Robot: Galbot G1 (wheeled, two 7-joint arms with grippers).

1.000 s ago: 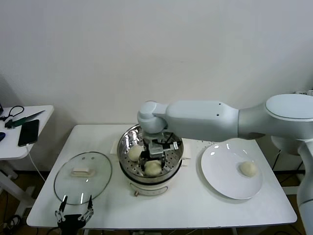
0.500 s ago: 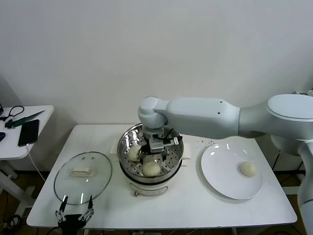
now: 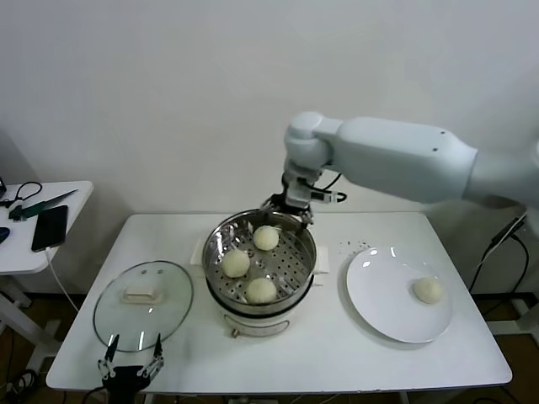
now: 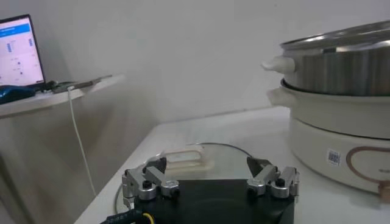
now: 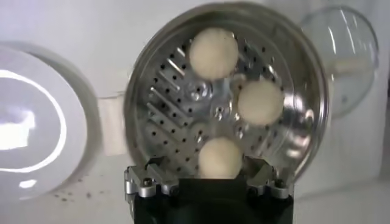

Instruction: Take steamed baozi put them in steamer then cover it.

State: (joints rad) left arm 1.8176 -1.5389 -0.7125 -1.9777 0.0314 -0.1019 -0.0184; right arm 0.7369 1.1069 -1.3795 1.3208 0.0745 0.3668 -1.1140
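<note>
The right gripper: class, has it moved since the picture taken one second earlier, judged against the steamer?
Yes. The right gripper was down inside the steamer among the baozi; now it has risen and hangs open above the steamer's far rim.

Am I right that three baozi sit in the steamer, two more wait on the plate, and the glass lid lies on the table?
Not quite. The white plate holds only one baozi, as the head view shows. The rest stands: three baozi sit in the steamer, and the glass lid lies on the table.
</note>
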